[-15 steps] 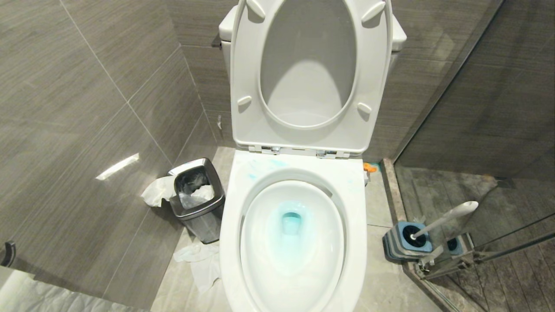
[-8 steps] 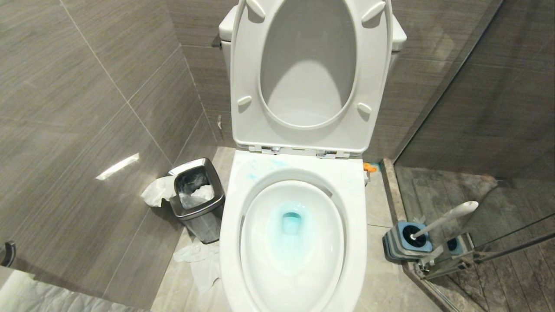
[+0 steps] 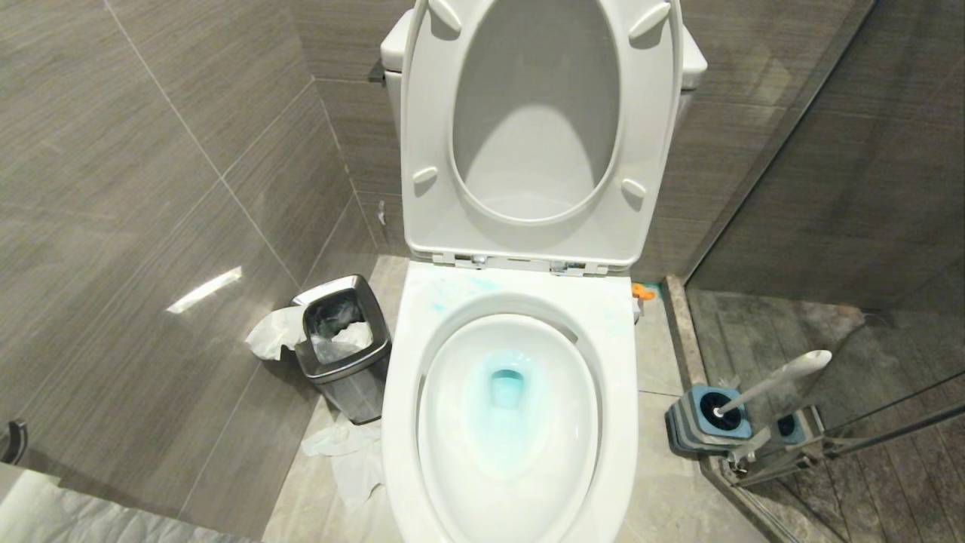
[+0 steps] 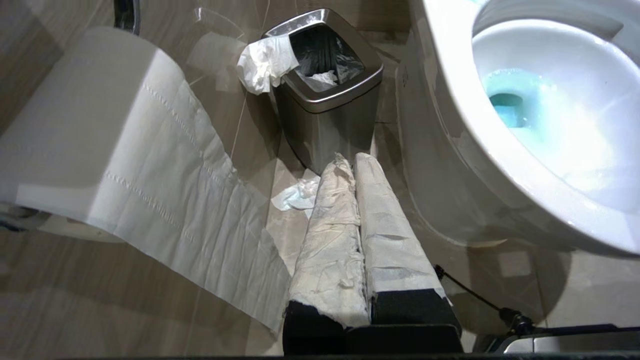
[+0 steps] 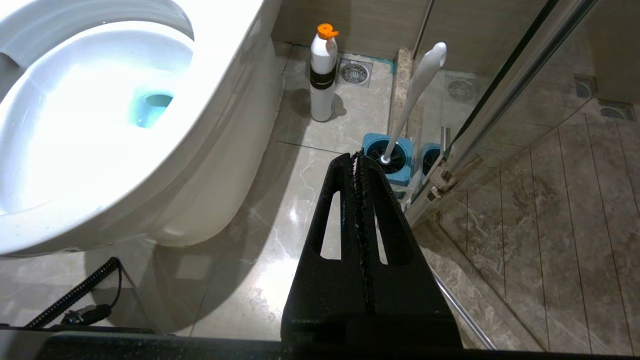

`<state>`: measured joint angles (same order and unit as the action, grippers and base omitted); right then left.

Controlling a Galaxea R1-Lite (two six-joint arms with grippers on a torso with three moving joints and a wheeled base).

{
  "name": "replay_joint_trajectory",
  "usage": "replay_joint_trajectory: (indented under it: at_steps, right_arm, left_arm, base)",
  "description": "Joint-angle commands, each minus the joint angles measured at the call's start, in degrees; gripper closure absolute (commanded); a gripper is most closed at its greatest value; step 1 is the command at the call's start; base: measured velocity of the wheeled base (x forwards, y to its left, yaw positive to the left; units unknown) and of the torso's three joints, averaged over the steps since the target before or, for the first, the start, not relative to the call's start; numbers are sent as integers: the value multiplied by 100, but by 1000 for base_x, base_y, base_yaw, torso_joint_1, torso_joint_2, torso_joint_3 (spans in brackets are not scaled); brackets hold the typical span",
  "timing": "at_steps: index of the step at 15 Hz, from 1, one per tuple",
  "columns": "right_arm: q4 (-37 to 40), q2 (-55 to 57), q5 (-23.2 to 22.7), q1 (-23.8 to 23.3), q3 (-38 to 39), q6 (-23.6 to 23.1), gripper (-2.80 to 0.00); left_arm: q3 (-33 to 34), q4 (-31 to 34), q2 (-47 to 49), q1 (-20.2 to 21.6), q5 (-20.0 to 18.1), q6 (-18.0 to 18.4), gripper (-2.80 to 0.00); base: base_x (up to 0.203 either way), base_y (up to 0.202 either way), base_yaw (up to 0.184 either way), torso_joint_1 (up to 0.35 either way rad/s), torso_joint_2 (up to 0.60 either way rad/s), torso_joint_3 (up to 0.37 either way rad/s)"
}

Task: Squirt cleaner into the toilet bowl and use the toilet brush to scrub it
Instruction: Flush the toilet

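The white toilet bowl (image 3: 399, 392) stands in the middle with seat and lid raised. Blue cleaner (image 3: 507, 386) tints the water and inner wall, and faint smears mark the back rim (image 3: 452, 290). The toilet brush (image 3: 776, 379) leans in its blue holder (image 3: 709, 422) on the floor to the right. My left gripper (image 4: 350, 159), its fingers wrapped in white paper, hangs shut and empty beside the bowl's left side (image 4: 450, 125). My right gripper (image 5: 356, 157) is shut and empty, with the brush (image 5: 417, 90) just beyond its tips. Neither gripper shows in the head view.
A steel bin (image 3: 343, 347) with tissue stands left of the toilet, and crumpled paper (image 3: 347, 452) lies on the floor. A toilet roll (image 4: 100, 125) hangs at the left. A white bottle with an orange cap (image 5: 322, 75) stands behind the brush holder (image 5: 395, 160). A glass shower door (image 3: 829, 226) closes off the right.
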<state>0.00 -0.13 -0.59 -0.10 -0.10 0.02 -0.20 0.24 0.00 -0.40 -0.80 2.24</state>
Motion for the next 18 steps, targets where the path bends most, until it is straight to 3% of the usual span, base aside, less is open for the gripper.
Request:
replay_joint_trajectory:
  at_steps: [1,9,18]
  right_arm:
    - [0,13,-2,1,1,-2,0]
    - [0,13,-2,1,1,-2,0]
    - [0,13,-2,1,1,-2,0]
  left_arm:
    - [-301,26,7,2,-112,107,0]
    - [-2489,-17,1606,-12,-846,161,0]
    - [-4144,-24,3146,-13,-911,163,0]
  base:
    - [0,0,0,0,0,0]
    - [0,0,0,0,0,0]
    - [0,0,0,0,0,0]
